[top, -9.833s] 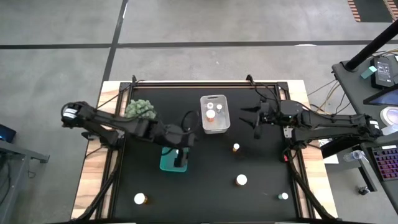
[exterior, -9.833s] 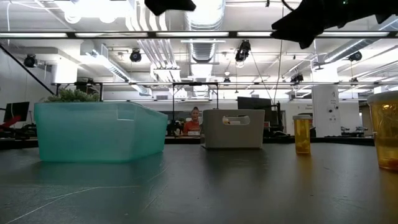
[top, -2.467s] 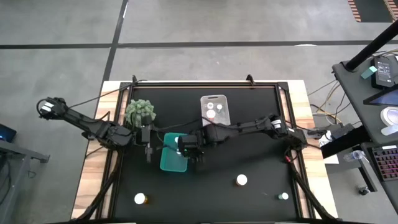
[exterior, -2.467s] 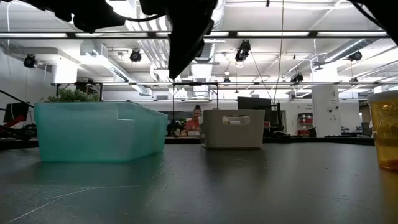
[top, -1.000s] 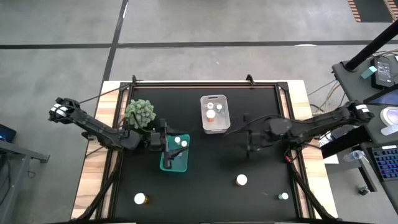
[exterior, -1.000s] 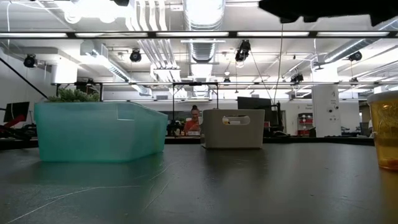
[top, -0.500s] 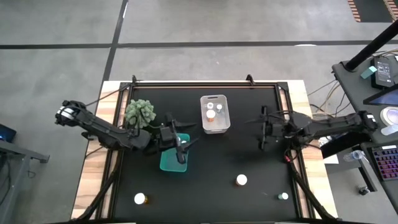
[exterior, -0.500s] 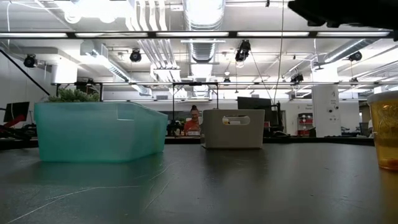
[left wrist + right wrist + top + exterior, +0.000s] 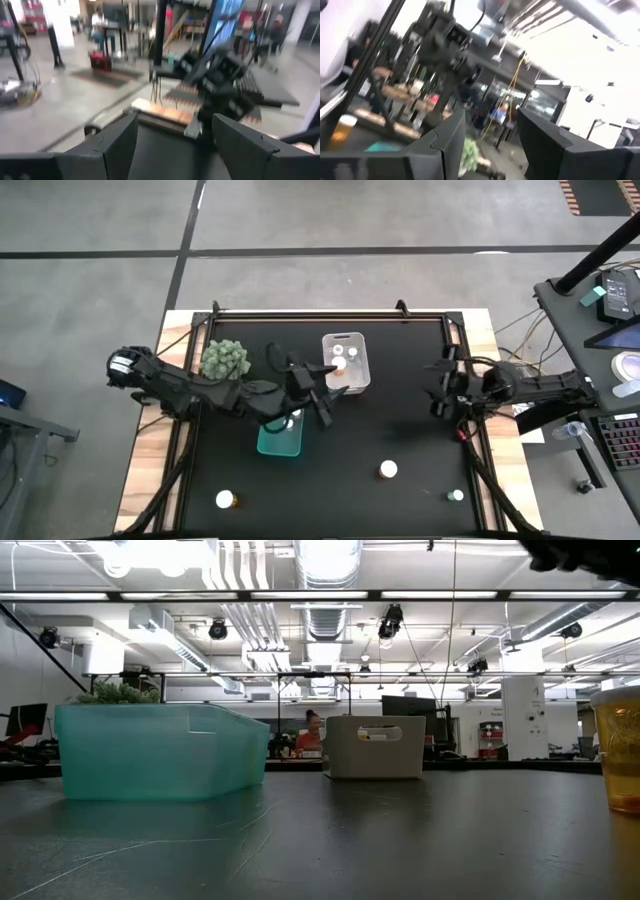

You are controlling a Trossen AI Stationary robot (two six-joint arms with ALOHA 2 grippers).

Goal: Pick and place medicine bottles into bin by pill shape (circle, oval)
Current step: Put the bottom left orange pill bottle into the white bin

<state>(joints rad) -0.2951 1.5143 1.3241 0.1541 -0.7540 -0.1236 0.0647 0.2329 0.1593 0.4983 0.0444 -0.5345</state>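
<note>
My left gripper (image 9: 318,392) hangs open and empty above the table, between the teal bin (image 9: 272,442) and the white bin (image 9: 358,340); its wrist view shows the two fingers spread (image 9: 172,150). My right gripper (image 9: 436,385) is open and empty near the table's right edge (image 9: 492,145). The white bin holds several medicine bottles (image 9: 340,365). A white cap (image 9: 293,417) shows in the teal bin. Three bottles stand on the table near its front edge: one white-capped (image 9: 388,470), one amber (image 9: 227,500), one small (image 9: 456,496).
A green bushy plant (image 9: 225,358) stands at the far left, beside the left arm. In the low view the teal bin (image 9: 160,750), the white bin (image 9: 375,747) and a near amber bottle (image 9: 618,750) show. People show in the room behind the table.
My left gripper has gone from above the teal bin toward the table's right and far side, toward the white bin, staying open and empty. My right gripper has drawn back toward the table's right edge, open and empty.
</note>
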